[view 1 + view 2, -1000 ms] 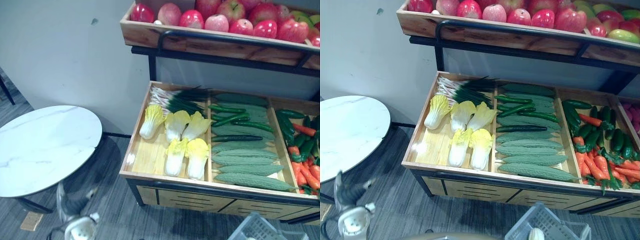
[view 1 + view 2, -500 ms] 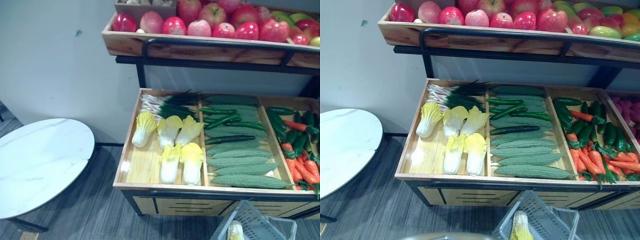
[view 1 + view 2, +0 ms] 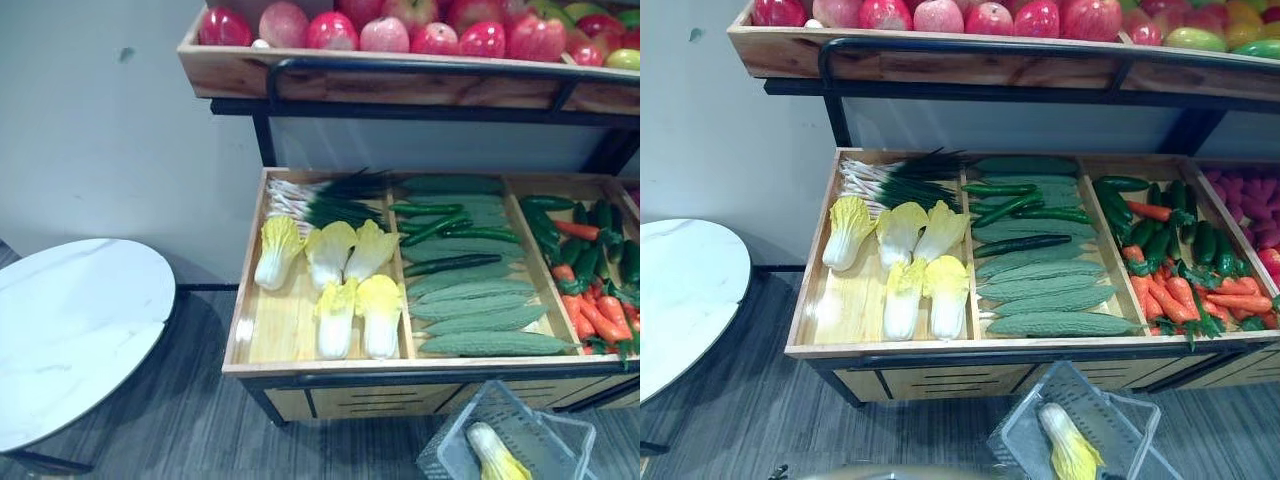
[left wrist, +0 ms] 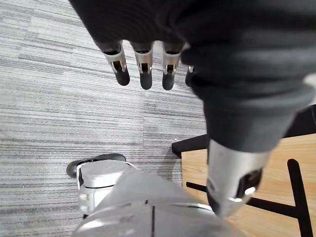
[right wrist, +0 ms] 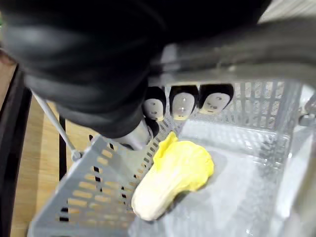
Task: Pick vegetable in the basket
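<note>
A grey plastic basket [image 3: 540, 425] hangs low in front of the wooden vegetable stand, with one yellow-white napa cabbage [image 3: 495, 455] lying in it. In the right wrist view my right hand [image 5: 180, 101] has its fingers curled round the basket's grey handle [image 5: 232, 54], and the cabbage [image 5: 170, 180] rests on the basket floor below. My left hand [image 4: 143, 66] hangs over the grey floor beside the stand, fingers straight, holding nothing. Several more napa cabbages [image 3: 335, 290] lie in the stand's left bin [image 3: 270, 330].
Scallions [image 3: 320, 200] lie behind the cabbages. Bitter gourds and cucumbers [image 3: 480, 320] fill the middle bin, carrots and green peppers [image 3: 590, 300] the right one. A shelf of apples [image 3: 385, 30] overhangs the stand. A round white table [image 3: 70, 340] stands at the left.
The camera has swung, so the whole picture has shifted. The basket with the cabbage has come further into view at the bottom. My left arm has dropped out of the lower left.
</note>
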Motion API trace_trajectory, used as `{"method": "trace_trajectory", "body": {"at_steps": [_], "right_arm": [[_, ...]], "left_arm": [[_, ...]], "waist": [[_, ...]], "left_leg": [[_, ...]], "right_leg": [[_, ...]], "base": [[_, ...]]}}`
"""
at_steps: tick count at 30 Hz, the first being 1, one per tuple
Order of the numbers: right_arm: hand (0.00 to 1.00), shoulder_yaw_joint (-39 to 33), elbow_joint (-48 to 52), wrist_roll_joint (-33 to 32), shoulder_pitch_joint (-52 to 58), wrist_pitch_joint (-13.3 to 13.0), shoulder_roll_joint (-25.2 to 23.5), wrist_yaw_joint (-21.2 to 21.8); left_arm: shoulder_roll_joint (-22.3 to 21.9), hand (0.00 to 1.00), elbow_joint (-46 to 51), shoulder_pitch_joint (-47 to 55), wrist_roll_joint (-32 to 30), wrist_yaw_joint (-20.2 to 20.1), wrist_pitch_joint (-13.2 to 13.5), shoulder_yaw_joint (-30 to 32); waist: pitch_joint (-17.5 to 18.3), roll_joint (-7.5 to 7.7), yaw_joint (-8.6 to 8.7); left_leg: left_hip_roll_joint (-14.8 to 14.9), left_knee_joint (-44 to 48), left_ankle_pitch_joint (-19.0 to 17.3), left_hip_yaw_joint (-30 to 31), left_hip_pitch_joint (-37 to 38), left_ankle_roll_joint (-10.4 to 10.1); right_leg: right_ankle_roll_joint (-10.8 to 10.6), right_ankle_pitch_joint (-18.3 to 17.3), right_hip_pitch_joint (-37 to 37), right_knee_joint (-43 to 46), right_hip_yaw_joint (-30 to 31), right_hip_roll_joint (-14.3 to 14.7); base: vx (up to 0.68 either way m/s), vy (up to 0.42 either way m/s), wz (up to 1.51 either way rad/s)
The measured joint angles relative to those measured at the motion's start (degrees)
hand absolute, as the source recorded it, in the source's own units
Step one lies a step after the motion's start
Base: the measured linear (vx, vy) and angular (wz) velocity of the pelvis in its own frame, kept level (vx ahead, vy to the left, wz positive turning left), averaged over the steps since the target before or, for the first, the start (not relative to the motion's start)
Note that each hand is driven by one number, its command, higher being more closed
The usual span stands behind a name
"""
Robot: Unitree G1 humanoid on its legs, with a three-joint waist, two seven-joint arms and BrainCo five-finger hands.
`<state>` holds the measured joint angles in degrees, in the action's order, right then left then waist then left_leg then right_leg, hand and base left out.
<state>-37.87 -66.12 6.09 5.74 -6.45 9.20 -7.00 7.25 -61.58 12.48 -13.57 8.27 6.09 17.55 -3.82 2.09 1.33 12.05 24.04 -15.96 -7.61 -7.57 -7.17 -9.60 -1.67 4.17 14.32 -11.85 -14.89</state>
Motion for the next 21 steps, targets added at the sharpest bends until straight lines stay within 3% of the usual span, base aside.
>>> {"method": "trace_trajectory", "body": {"at_steps": [2, 3, 5, 6, 9, 12, 13, 14, 17, 18, 19, 20, 21], "right_arm": [[1.00, 0.08, 0.17, -0.18, -0.93, -0.14, -1.01, -0.02], [1.00, 1.30, 1.37, -0.51, -1.44, -0.52, -2.56, -0.05], [1.00, 2.74, 2.36, -0.52, -1.44, -0.71, -3.09, 0.01], [1.00, 4.61, 2.84, -0.52, -1.65, -1.19, -3.41, 0.01], [1.00, 6.06, 3.33, -0.45, -1.53, -1.63, -2.77, -0.13], [1.00, 7.69, 2.87, -0.25, -2.27, -1.74, -2.49, 0.13], [1.00, 8.04, 1.66, 0.17, -3.56, -1.63, -2.55, 0.12], [1.00, 8.03, 1.11, 0.18, -4.70, -1.67, -2.55, 0.13], [1.00, 7.82, 0.48, 0.70, -5.16, -1.25, -0.94, 0.02], [1.00, 7.80, 0.13, 0.70, -5.52, -1.08, -1.17, -0.03], [1.00, 7.86, 0.09, 0.70, -5.68, -0.99, -1.51, -0.02], [1.00, 7.91, 0.17, 0.63, -5.67, -0.89, -1.61, -0.09], [1.00, 7.81, 0.14, 0.51, -5.36, -0.58, -1.54, -0.34]], "left_arm": [[0.19, 0.00, -0.02, 0.15, 0.00, 0.03, 0.02, -0.46], [0.51, 0.00, -0.24, 0.10, -0.05, 0.06, 0.02, -0.46], [0.82, 0.00, -0.38, -0.48, -0.11, 0.00, 0.03, -0.51], [0.71, 0.00, -0.71, -0.76, -0.14, -0.02, 0.11, -0.96], [1.44, 0.00, -0.37, -1.31, -0.98, -0.04, 0.19, -3.41], [1.62, 0.00, -0.36, -1.26, -1.17, 0.01, 0.19, -4.86], [1.71, 0.00, -0.37, -1.47, -1.13, -0.01, 0.19, -4.91], [1.58, 0.00, -0.39, -1.97, -1.07, -0.01, 0.14, -4.87], [-0.35, 0.00, -0.44, -2.63, -0.41, -0.63, 0.24, -5.88], [-0.64, 0.00, -0.42, -3.75, -0.06, -0.81, 0.63, -7.36], [-0.50, 0.00, -0.37, -4.31, -0.06, -0.86, 0.86, -7.98], [-0.41, 0.00, -1.03, -6.12, -0.29, -0.90, 0.75, -8.32], [-0.20, 0.00, -1.12, -6.27, -0.04, -1.00, 0.90, -8.68]], "waist": [[-0.24, -0.18, -0.24], [-0.57, -0.93, -0.99], [-1.21, -0.24, -1.25], [-1.37, -0.82, -1.49], [-1.91, -0.02, -1.38], [-2.04, 0.36, -1.70], [-2.31, 0.68, -1.97], [-2.83, 0.78, -2.27], [-3.03, -1.64, -2.49], [-3.46, -1.92, -2.06], [-4.02, -1.10, -1.58], [-4.91, -1.68, -0.90], [-4.81, -2.23, -0.42]], "left_leg": [[1.17, 0.41, -0.68, -2.25, 0.53, 0.17], [2.99, -0.19, -0.83, -6.67, 1.57, 1.04], [3.02, -1.25, -0.35, -10.24, 2.66, 2.07], [3.94, -3.50, 1.01, -13.97, 3.43, 3.73], [2.29, -10.66, 4.88, -23.59, 8.29, 5.68], [1.29, -13.22, 6.44, -29.75, 10.33, 5.86], [1.24, -12.87, 6.58, -33.85, 10.81, 5.79], [1.66, -11.41, 6.68, -37.67, 11.44, 5.87], [2.75, -13.05, 8.09, -42.27, 12.83, 5.43], [2.77, -12.57, 8.46, -45.52, 12.86, 4.96], [2.64, -11.91, 8.44, -46.87, 12.96, 4.95], [3.87, -10.67, 8.69, -48.65, 13.04, 4.54], [5.94, -9.44, 8.99, -49.93, 13.20, 4.09]], "right_leg": [[1.57, 3.04, 2.36, 1.40, 2.60, 1.02], [2.78, 9.89, 4.98, -0.26, 5.41, 2.82], [2.73, 16.04, 5.74, -3.81, 6.03, 3.47], [3.13, 18.72, 5.72, -6.44, 4.70, 3.43], [9.18, 1.89, 5.06, 16.24, -10.72, -0.50], [8.75, -1.39, 1.08, 19.89, -16.60, -2.84], [8.79, -2.86, -0.22, 19.13, -19.78, -4.53], [9.06, -3.61, 0.08, 16.43, -23.62, -4.40], [8.94, -3.75, -0.80, 5.51, -24.28, 0.48], [7.65, -6.11, -0.23, 2.19, -25.34, 0.77], [7.20, -8.47, -0.08, 1.35, -26.52, 0.37], [6.72, -8.94, 0.28, 0.59, -26.76, 1.27], [6.70, -7.31, 0.16, -2.53, -25.28, 4.24]], "base": [[-0.07, 0.185, -0.93], [-0.07, 0.204, -1.29], [-0.11, 0.208, -1.17], [-0.19, 0.236, -0.99], [-0.11, 0.165, -1.14], [-0.05, 0.027, -1.29], [-0.08, -0.132, -1.79], [-0.09, -0.157, -1.85], [-0.10, -0.213, -1.74], [-0.09, -0.288, -1.32], [-0.12, -0.354, -1.11], [-0.10, -0.248, -0.84], [-0.08, -0.240, -0.79]]}}
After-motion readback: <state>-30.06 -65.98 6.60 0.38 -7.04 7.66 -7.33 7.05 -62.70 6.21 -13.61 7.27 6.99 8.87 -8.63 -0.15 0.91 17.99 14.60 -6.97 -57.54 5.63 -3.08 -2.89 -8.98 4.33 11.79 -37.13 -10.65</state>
